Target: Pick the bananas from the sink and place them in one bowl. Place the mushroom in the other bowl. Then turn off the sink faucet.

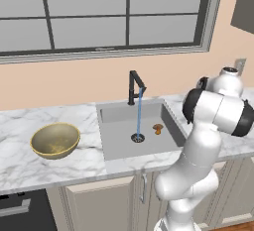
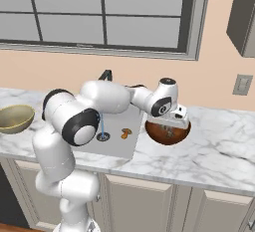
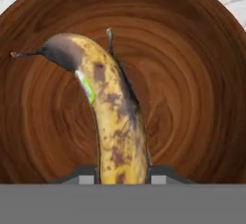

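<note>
Banana (image 3: pixel 115 122) clamped in closed tool (image 3: pixel 122 176) over brown bowl (image 3: pixel 192 98), unreleased; mushroom (image 1: pixel 158 129) in sink (image 1: pixel 119 145); faucet (image 1: pixel 135 87) running.

I can read no text, label, brand, number or sign anywhere around me.
</note>
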Tool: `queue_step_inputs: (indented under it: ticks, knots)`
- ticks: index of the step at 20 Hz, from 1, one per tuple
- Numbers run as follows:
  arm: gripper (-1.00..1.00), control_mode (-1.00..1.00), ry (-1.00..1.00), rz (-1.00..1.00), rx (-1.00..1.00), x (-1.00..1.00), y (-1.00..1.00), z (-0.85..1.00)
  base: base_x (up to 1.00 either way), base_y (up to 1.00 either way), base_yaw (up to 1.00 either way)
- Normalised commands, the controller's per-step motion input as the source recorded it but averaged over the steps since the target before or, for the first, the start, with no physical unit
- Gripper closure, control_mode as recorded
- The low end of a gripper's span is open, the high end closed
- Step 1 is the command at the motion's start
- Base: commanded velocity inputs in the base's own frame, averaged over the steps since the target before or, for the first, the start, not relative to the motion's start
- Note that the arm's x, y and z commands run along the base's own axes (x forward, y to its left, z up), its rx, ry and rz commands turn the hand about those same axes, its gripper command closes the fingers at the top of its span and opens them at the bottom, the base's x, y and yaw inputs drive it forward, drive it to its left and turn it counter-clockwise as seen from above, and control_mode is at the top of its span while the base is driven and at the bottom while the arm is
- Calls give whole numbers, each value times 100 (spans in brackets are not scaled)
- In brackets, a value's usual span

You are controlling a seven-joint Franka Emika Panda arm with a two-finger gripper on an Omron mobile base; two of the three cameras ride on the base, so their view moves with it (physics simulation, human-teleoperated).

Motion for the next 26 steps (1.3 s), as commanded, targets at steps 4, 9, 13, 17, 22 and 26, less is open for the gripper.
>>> queue_step_inputs:
  ticks: [4, 9, 13, 17, 22, 26]
  knots:
    - [-100, -100, 0, 0, 0, -31, -41, 30, 0, 0, 0]
    - [-100, -100, 0, 0, 0, -27, -8, 45, 0, 0, 0]
    - [-100, -100, 0, 0, -1, -31, 16, 84, 0, 0, 0]
    - [-100, -100, -1, 0, -9, -62, 71, 17, 0, 0, 0]
    - [-100, -100, 0, 0, -13, -53, 99, 20, 0, 0, 0]
    - [-100, -100, 0, 0, -13, -52, 100, 7, 0, 0, 0]
